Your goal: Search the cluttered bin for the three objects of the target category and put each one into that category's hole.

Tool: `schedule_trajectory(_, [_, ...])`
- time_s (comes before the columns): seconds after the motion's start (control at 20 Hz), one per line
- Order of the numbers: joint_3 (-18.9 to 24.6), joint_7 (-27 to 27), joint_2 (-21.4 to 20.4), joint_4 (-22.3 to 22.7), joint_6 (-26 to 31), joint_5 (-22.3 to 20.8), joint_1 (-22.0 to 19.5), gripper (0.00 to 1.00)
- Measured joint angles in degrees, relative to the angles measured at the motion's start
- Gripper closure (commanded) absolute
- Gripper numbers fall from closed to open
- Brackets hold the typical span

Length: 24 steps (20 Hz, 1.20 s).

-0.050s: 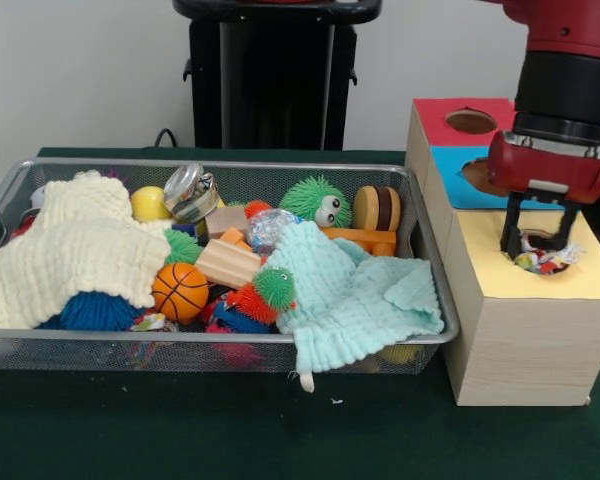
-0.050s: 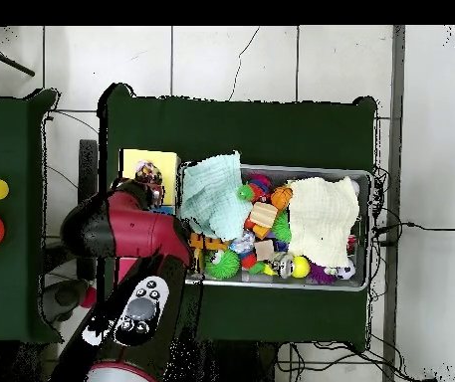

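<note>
Now the gripper (image 1: 538,240) hangs directly over the hole (image 1: 546,248) in the yellow panel (image 1: 540,270) of the sorting box (image 1: 510,340), its two black fingers (image 1: 510,228) spread and straddling the opening. A small multicoloured toy (image 1: 540,262) sits at the mouth of the hole between the fingertips; whether the fingers touch it cannot be told from the front view. The placement suggests a delivery step: the arm is held above the hole so that the toy falls straight in rather than catching on the rim.

The toy appears as a knot of white, red, green and yellow, perhaps rope or fabric; its form is too small to name with confidence. In the overhead view it shows as a dark, mottled lump (image 2: 149,175) on the yellow panel (image 2: 149,159), partly hidden by the arm (image 2: 131,227).

The bin (image 1: 220,345) stands just beside the box, so the carry is short. It holds a cream cloth (image 1: 70,250) and a mint cloth (image 1: 350,290), which cover much of the clutter. Visible pieces include a small basketball (image 1: 180,291), a wooden block (image 1: 227,263) and a green fuzzy ball with eyes (image 1: 316,201). Any remaining target objects may lie beneath the cloths, so further searching probably means shifting them.
</note>
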Motion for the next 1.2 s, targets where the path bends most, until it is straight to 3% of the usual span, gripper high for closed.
schedule_trajectory(0.85, [-0.13, 0.01, -0.02, -0.10, 0.32, -0.01, 0.05, 0.00])
schedule_trajectory(1.2, [-0.57, -0.01, -0.67, -1.61, 5.89, -0.03, -0.12, 0.00])
